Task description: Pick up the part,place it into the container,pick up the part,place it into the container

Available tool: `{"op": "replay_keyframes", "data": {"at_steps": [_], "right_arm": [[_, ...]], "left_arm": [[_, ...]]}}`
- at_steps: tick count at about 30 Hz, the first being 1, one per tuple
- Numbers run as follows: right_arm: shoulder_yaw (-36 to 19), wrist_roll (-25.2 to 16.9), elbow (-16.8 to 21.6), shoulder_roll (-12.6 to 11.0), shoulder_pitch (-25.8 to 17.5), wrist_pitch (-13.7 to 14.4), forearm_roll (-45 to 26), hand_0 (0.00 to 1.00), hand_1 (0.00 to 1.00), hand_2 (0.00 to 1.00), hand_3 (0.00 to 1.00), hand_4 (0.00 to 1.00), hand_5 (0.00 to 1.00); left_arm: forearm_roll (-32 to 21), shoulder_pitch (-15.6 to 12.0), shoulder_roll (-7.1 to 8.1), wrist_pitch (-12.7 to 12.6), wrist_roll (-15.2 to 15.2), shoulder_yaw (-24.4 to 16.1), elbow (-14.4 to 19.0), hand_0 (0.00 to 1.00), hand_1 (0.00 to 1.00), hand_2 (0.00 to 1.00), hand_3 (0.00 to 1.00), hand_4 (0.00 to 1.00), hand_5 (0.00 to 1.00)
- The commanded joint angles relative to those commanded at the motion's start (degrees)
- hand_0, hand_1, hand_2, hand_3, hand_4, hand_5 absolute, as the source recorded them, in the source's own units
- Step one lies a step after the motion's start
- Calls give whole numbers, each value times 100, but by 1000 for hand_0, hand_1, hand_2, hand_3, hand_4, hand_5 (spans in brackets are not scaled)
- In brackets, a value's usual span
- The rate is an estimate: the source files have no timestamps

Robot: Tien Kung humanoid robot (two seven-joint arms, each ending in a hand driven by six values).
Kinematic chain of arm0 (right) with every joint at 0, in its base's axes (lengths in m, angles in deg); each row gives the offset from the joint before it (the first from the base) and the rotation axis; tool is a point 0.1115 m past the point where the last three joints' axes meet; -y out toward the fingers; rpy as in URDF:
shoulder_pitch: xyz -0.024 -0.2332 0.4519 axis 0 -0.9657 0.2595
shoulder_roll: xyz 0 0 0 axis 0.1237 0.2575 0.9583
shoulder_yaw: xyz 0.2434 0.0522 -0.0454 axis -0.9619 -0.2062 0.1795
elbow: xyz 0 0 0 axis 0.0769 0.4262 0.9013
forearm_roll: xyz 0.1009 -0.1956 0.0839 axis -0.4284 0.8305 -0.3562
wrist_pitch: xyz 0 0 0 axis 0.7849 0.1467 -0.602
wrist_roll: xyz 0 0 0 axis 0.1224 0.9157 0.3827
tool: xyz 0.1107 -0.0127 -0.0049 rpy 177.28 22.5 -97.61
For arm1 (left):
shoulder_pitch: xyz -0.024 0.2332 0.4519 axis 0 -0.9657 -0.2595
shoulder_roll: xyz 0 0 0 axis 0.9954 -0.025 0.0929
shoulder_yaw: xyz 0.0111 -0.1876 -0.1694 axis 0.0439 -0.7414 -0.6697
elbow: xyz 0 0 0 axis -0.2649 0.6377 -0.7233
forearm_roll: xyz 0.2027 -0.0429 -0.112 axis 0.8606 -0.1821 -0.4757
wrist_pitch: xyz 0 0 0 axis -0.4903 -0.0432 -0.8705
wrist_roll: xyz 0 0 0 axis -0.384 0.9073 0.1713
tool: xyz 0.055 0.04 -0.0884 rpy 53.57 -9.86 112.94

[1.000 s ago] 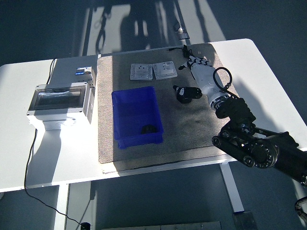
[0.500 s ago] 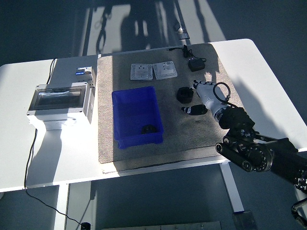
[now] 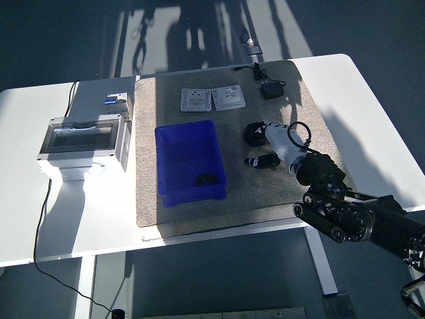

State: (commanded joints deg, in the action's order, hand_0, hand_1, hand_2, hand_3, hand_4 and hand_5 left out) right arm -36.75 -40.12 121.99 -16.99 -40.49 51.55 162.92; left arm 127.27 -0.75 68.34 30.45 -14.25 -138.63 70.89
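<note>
A blue open container (image 3: pixel 174 154) sits on the brown mat, left of centre, with one small dark part (image 3: pixel 206 178) lying in its near right corner. A round black part (image 3: pixel 252 132) lies on the mat to the right of the container. My right hand (image 3: pixel 268 135), white with a black arm behind it, comes in from the lower right and its tip lies against the right side of this black part. A dark shape (image 3: pixel 261 161) just below the hand looks like its other finger. How the hand is set on the part is too small to read.
Two pale square switch plates (image 3: pixel 195 100) (image 3: pixel 229 98) lie at the back of the mat. A black plug adapter (image 3: pixel 271 90) with its cable sits at the back right. A grey box with a clear lid (image 3: pixel 83 138) stands left of the mat.
My right hand has drawn back from the plug adapter at the back of the mat toward me and left, ending against the round black part. The adapter is uncovered now.
</note>
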Motion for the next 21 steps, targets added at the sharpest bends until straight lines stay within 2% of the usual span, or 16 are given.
{"op": "replay_keyframes", "data": {"at_steps": [12,13,18,19,21], "right_arm": [[-160,272,36,-37,-35,-186,136,934,866,882,845,866,429],[-166,294,38,-37,-35,-188,153,922,831,855,830,869,439],[-176,383,49,-46,-36,-174,223,922,831,855,830,869,439],[-174,393,50,-48,-36,-154,234,896,799,812,816,868,446],[-171,399,52,-51,-38,-112,250,896,799,812,816,868,446]], "left_arm": [[10,-7,-2,0,5,9,0,609,304,518,619,655,824],[12,-7,-2,1,6,10,0,609,303,517,617,654,824],[16,-10,-3,-1,5,12,0,609,303,517,617,654,824],[16,-11,-3,-2,3,12,0,609,304,516,617,653,824],[19,-12,-2,-4,2,10,0,609,304,516,617,653,824]]}}
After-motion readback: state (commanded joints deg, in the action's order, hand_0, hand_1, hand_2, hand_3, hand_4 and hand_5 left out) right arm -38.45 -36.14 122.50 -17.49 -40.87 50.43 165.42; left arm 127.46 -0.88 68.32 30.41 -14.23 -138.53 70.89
